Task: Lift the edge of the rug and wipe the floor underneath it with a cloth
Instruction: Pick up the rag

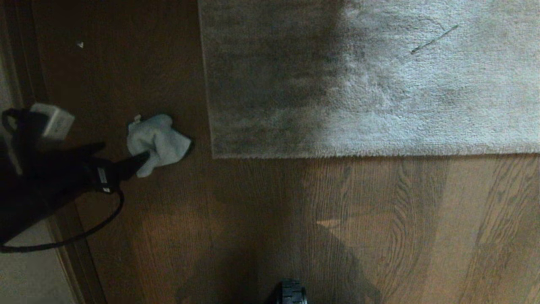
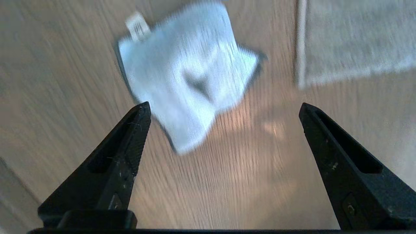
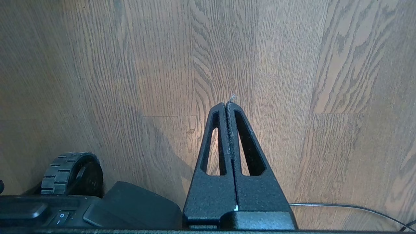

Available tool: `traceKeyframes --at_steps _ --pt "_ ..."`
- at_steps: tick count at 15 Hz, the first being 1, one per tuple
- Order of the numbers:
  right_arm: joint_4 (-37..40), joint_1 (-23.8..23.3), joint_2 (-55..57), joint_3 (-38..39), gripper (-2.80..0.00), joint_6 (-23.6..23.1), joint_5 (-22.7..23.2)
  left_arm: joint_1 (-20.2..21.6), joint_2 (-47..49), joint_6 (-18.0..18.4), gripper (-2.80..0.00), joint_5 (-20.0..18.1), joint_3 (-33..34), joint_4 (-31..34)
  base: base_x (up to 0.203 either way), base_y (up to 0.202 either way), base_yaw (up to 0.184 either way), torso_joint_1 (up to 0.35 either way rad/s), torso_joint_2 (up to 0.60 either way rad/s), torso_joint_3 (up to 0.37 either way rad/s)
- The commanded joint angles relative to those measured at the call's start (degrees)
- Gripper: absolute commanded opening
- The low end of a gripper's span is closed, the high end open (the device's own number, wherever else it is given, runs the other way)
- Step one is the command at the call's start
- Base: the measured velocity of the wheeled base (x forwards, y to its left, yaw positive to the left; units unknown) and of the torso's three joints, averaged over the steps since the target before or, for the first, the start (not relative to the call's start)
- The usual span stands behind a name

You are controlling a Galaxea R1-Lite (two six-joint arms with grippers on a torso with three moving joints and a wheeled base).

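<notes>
Wood floor (image 1: 261,219) bears crumpled pale cloth (image 1: 157,141).

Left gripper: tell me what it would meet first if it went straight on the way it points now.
Probably the cloth: the open left gripper points at it on the floor, with the rug edge off to one side. Depth is unclear.

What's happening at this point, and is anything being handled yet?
Nothing is held. The left gripper hangs open just short of the crumpled cloth, which lies loose on the wood floor beside the corner of the rug edge. The rug lies flat, not lifted. The right gripper is shut and empty, parked over bare floor near the robot's base wheel.
</notes>
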Motion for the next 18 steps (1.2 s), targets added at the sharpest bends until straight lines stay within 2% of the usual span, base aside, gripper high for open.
traceKeyframes --at_steps 1,5,9,15,18 --pt "0.0 0.0 0.0 0.0 -2.80 0.0 0.0 0.5 4.2 -0.1 0.00 0.0 -0.3 -4.3 0.000 0.000 0.000 0.000 0.00 0.000" --pt "0.0 0.0 0.0 0.0 -2.80 0.0 0.0 0.8 8.6 0.1 0.00 0.0 -2.0 -7.6 0.000 0.000 0.000 0.000 0.00 0.000" --pt "0.0 0.0 0.0 0.0 -2.80 0.0 0.0 0.8 13.9 0.0 0.00 0.2 -2.1 -15.3 0.000 0.000 0.000 0.000 0.00 0.000" --pt "0.0 0.0 0.0 0.0 -2.80 0.0 0.0 0.7 20.5 -0.1 0.00 1.3 -3.4 -21.5 0.000 0.000 0.000 0.000 0.00 0.000" --pt "0.0 0.0 0.0 0.0 -2.80 0.0 0.0 0.7 22.9 -0.1 0.00 1.4 -5.5 -22.5 0.000 0.000 0.000 0.000 0.00 0.000"
